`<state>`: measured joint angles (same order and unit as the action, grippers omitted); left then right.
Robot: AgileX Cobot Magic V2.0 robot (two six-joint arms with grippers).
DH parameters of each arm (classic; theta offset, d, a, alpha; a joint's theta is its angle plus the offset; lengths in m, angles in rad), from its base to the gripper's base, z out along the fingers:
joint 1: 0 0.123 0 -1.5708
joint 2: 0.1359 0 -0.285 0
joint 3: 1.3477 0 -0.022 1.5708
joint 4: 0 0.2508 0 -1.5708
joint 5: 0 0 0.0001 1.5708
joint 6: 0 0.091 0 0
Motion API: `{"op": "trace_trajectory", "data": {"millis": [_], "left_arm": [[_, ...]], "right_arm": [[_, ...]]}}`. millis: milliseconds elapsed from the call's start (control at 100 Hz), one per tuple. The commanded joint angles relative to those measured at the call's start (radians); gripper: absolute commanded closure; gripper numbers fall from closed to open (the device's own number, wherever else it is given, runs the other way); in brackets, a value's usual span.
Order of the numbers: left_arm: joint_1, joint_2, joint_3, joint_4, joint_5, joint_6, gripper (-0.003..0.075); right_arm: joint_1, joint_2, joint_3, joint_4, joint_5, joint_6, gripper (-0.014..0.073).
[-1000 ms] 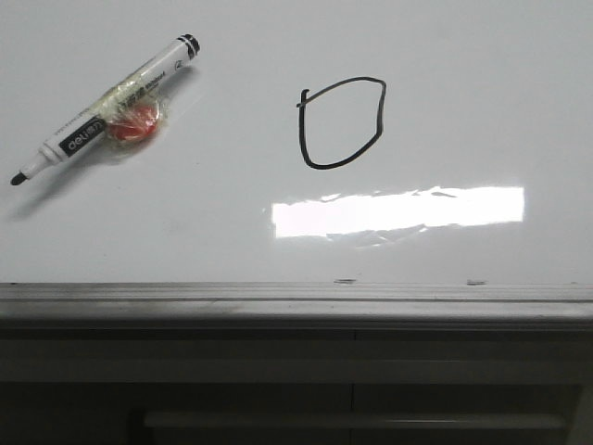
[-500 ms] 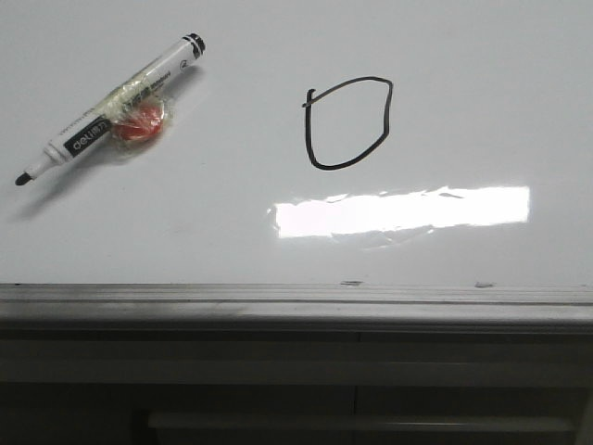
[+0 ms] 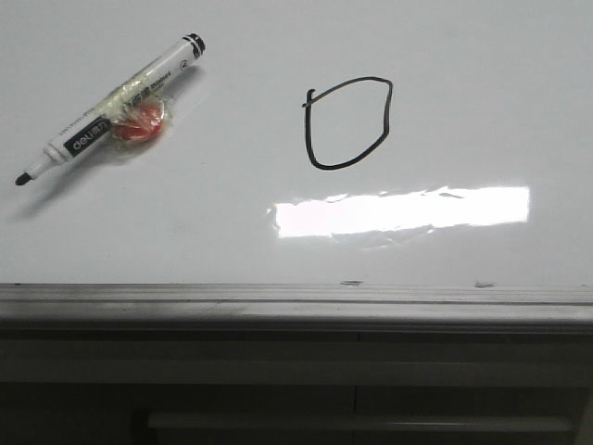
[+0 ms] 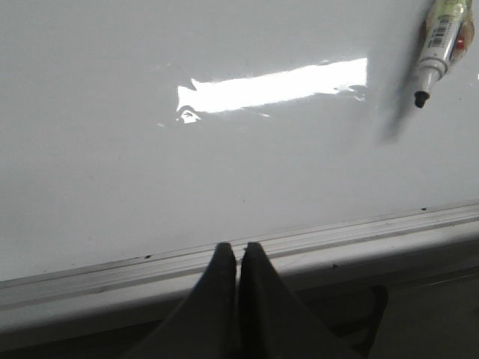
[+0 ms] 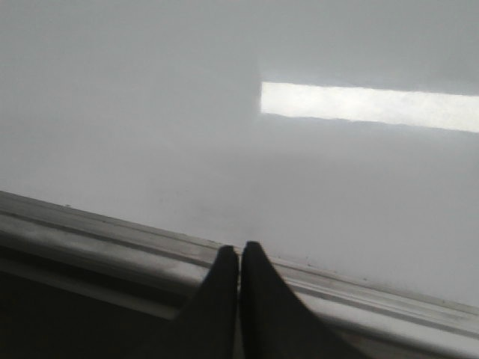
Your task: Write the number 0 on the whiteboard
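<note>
The whiteboard [image 3: 185, 232] fills the front view, glossy white with a grey metal rim [image 3: 296, 301] at its near edge. The number 0 [image 3: 348, 123], a thin black lopsided loop with a tick at its upper left, is drawn near the middle. An uncapped black and white marker [image 3: 109, 109] lies at the far left with a red lump taped to it; its tip also shows in the left wrist view [image 4: 438, 45]. My left gripper [image 4: 238, 250] is shut and empty over the near rim. My right gripper [image 5: 239, 250] is shut and empty over the near rim.
A bright rectangular glare [image 3: 403, 210] lies on the board just in front of the number 0. Below the rim is a dark drop with a pale bar [image 3: 361, 422]. Neither arm shows in the front view.
From one second ago to half a second ago the whole front view shifted slightly to the right. Since then nothing has moved.
</note>
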<state>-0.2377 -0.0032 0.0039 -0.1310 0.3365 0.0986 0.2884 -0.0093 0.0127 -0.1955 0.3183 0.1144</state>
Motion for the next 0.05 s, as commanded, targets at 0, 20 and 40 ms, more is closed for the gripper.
{"op": "trace_trajectory", "data": {"millis": [0,20,40], "left_arm": [[0.002,-0.029,0.033,-0.014,-0.043,-0.010,0.0740],[0.002,-0.029,0.033,-0.014,-0.043,-0.010,0.0740],[0.002,-0.029,0.033,-0.014,-0.043,-0.010,0.0740]], "right_arm": [[-0.005,-0.019,0.012,-0.010,-0.027,-0.001,0.0642],[-0.005,-0.019,0.012,-0.010,-0.027,-0.001,0.0642],[-0.005,-0.019,0.012,-0.010,-0.027,-0.001,0.0642]]}}
